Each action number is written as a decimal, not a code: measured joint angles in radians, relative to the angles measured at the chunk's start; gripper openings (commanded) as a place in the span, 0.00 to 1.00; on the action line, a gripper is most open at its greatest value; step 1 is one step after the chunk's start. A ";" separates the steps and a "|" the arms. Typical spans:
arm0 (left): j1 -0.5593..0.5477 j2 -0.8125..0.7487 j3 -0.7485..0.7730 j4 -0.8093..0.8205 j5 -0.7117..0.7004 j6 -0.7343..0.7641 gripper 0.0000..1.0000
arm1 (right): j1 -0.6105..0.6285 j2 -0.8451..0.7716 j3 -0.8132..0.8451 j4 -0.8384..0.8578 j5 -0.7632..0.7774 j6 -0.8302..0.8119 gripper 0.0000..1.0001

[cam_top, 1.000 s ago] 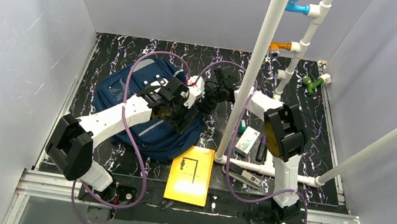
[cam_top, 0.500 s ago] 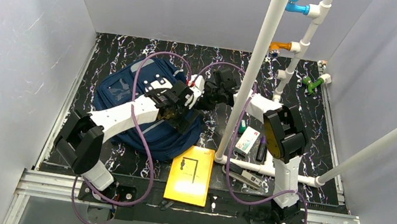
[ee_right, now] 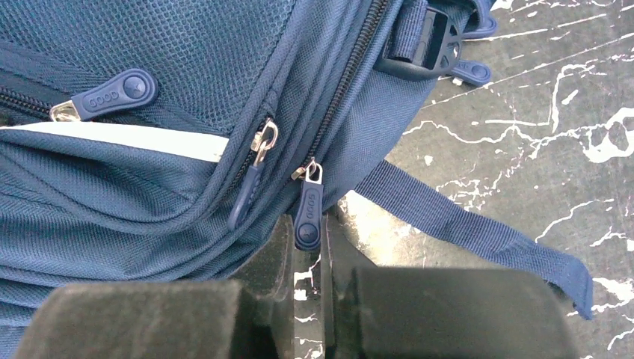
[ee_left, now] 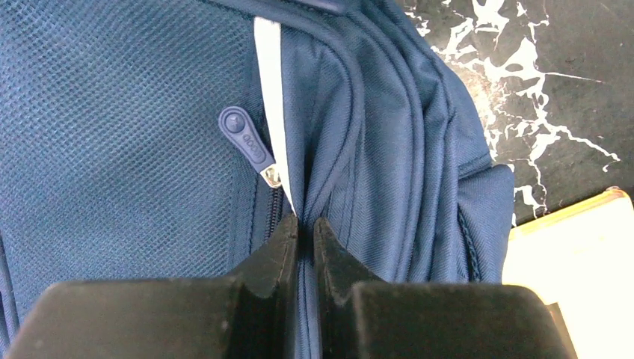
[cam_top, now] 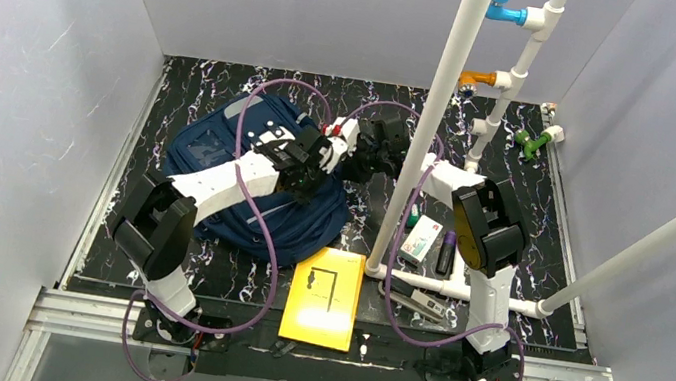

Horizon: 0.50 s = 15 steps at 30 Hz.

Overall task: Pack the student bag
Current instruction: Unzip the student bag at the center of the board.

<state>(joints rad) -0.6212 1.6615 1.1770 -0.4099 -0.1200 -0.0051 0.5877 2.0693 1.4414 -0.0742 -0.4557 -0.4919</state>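
Top external: large navy blue fabric backpack (cam_top: 217, 157) lying left of centre on black white-veined table (cam_top: 518, 177); left gripper (cam_top: 308, 171) and right gripper (cam_top: 353, 163) meeting over its right edge.

Left wrist: fingers (ee_left: 269, 254) nearly closed, pinching backpack fabric fold just below blue zipper tab (ee_left: 243, 134).

Right wrist: fingers (ee_right: 273, 247) pinching lower end of navy zipper pull (ee_right: 308, 209) at backpack's edge; loose navy strap (ee_right: 463, 224) lying beside on table.

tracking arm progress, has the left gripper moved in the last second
Yes. The left gripper has shifted away from the yellow book, toward the far end of the student bag.
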 measured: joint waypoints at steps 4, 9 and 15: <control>0.067 0.012 0.029 -0.016 0.081 -0.026 0.00 | -0.017 -0.006 0.000 0.005 -0.020 0.033 0.01; 0.156 0.053 0.079 -0.016 0.126 -0.075 0.00 | -0.036 -0.054 -0.034 0.078 -0.056 0.024 0.01; 0.244 0.027 0.043 0.026 0.169 -0.066 0.00 | -0.032 -0.085 -0.042 0.077 -0.096 -0.028 0.01</control>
<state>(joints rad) -0.3771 1.6882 1.2198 -0.3836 0.0494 -0.0708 0.5556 1.9846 1.3991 0.0029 -0.5518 -0.5201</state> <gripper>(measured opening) 0.053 0.145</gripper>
